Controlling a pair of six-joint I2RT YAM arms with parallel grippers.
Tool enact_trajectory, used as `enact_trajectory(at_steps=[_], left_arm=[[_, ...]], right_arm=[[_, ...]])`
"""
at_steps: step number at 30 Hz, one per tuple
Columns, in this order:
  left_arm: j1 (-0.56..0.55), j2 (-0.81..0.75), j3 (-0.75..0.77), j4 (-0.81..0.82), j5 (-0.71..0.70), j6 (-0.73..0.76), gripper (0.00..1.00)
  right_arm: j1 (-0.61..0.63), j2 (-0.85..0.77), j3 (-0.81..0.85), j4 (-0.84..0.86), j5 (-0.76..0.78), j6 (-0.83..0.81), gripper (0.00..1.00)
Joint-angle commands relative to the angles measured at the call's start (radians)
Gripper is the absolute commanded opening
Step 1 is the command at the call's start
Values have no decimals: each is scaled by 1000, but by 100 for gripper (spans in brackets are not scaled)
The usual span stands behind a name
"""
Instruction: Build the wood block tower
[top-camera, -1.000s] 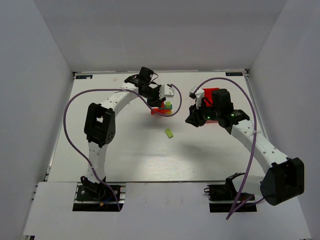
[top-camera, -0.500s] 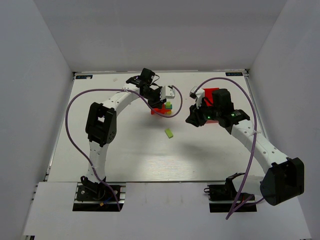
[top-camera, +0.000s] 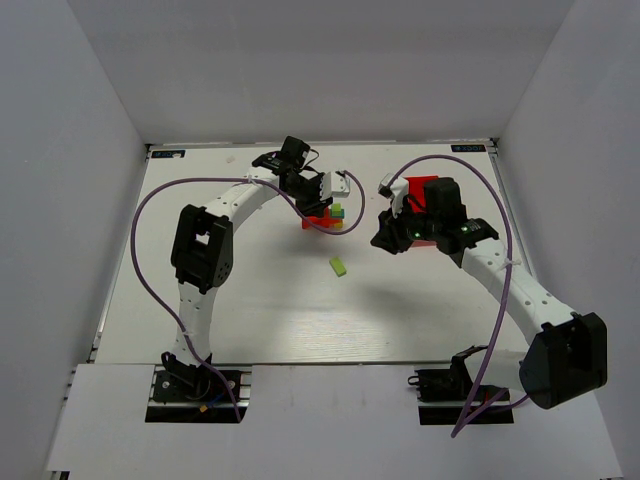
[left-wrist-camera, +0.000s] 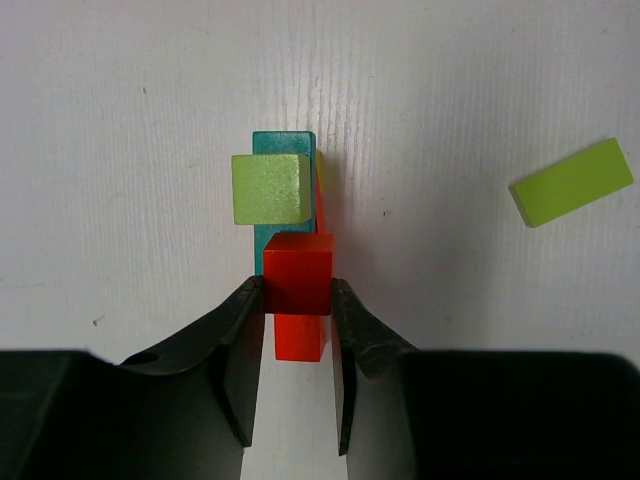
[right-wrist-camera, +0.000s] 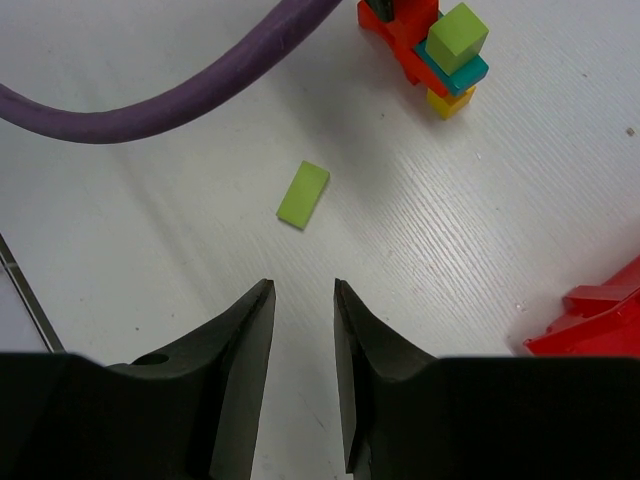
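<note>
Tower: 1 red cube, 1 lime cube, 1 teal bar, 1 yellow block, red base.

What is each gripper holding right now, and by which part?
Left gripper clamps the red cube by two opposite sides, atop the wood block tower. Right gripper holds nothing.

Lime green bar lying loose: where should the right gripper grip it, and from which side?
From straight above, pinch the lime green bar across its long sides at mid-length. It lies flat, alone and diagonal, so the right gripper should turn to match.
</note>
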Motion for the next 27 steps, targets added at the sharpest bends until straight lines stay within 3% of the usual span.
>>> enact_trajectory(at_steps=[1,27], left_arm=[[-4,-18,33,11,10,0,12],[-4,-9,42,21,1,0,14]], right_arm=[[-7,2,-7,-8,-30,-2,37],[-10,1,-7,-11,-31,-5,37]])
